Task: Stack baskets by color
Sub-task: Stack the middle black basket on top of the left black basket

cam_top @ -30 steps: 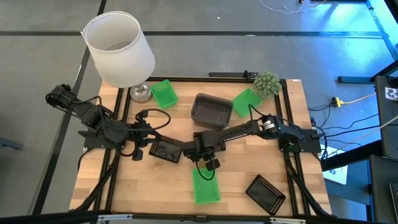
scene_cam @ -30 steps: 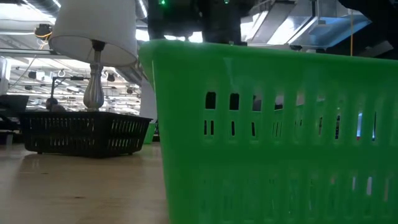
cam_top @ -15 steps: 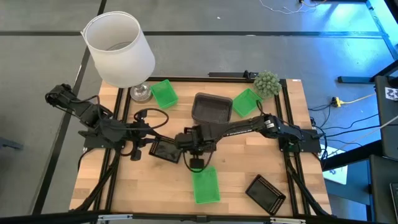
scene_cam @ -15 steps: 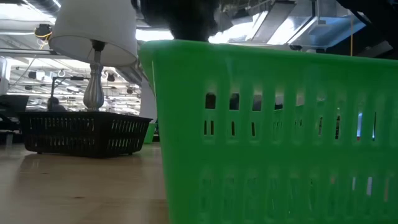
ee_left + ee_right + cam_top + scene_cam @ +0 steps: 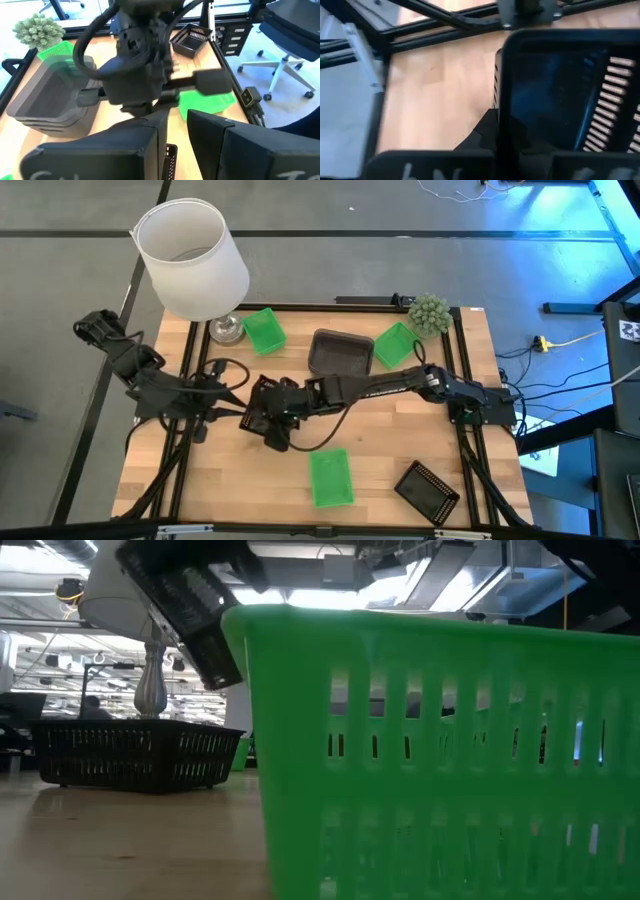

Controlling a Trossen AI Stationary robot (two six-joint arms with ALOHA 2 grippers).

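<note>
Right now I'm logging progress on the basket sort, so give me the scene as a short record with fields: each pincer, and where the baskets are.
right pincer: shut on a black basket, lifted and tilted off the table
left pincer: left of that basket, holding nothing visible
grey baskets: nested stack at table's far middle
green baskets: three, all apart; one near the lamp, one by the plant, one at the front
other black basket: front right corner

Plant behind basket.

Wood table: green baskets, grey stack, black basket, lamp, plant.
</note>
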